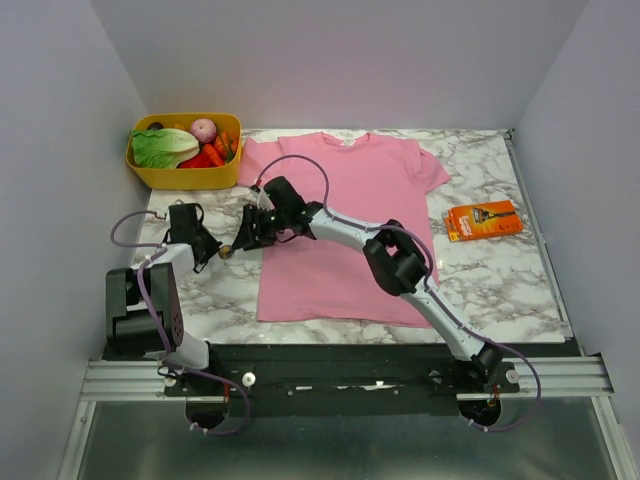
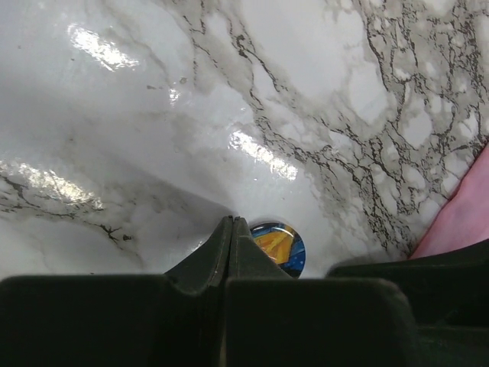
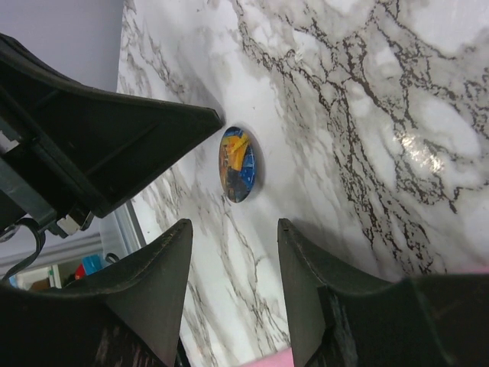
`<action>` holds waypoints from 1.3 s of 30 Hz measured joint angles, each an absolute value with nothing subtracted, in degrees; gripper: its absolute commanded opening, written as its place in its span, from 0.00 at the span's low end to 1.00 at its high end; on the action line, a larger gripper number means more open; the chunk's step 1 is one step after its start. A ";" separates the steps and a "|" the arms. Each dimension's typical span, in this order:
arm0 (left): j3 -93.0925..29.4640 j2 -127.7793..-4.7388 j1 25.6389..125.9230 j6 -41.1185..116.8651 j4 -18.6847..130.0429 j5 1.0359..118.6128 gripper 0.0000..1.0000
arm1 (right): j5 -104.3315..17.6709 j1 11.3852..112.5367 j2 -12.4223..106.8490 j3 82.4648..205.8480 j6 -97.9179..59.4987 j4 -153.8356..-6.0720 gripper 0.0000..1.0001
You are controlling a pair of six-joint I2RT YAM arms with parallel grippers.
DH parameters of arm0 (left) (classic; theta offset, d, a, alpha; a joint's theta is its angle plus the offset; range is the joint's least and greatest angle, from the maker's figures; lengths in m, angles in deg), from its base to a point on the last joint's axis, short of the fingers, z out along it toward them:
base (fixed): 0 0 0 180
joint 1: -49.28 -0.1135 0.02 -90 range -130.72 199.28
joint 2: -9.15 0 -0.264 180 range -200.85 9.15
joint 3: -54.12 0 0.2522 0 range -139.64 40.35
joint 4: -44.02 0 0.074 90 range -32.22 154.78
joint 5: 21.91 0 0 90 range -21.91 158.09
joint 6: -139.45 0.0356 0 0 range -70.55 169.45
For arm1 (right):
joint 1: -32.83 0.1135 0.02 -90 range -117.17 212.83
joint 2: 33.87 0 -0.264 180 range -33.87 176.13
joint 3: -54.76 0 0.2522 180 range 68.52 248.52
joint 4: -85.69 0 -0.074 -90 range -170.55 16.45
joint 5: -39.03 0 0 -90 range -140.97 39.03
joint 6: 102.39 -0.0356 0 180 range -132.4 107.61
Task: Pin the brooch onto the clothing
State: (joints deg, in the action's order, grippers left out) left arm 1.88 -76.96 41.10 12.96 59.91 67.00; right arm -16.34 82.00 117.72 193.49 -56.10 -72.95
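Observation:
The brooch [image 2: 281, 246] is a small round disc with a blue and orange face, lying on the marble table just left of the clothing [image 1: 340, 220], a pink T-shirt spread flat. My left gripper [image 2: 231, 222] is shut with nothing between its fingers, and its tip rests against the brooch's edge. In the top view the brooch [image 1: 227, 251] sits between the left gripper [image 1: 216, 252] and the right gripper [image 1: 243, 238]. My right gripper [image 3: 234, 222] is open and points at the brooch [image 3: 238, 164], a short gap away. Pink cloth [image 3: 267, 359] shows under its fingers.
A yellow basket [image 1: 183, 178] of vegetables stands at the back left, close behind both grippers. An orange package [image 1: 483, 220] lies right of the shirt. Grey walls enclose the table on three sides.

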 measured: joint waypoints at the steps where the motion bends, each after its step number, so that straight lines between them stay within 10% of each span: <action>1: 1.85 -77.02 41.42 12.94 59.78 66.94 0.02 | -16.34 82.00 118.07 193.95 -56.47 -72.93 0.56; 39: 8.26 -71.45 44.16 9.33 57.73 65.80 0.08 | -15.75 82.74 118.20 191.87 -57.82 -74.61 0.43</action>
State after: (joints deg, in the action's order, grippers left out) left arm 8.26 -71.45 44.16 9.33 57.73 65.80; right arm -15.75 82.74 118.20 191.87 -57.82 -74.61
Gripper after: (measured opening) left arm 0.077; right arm 0.440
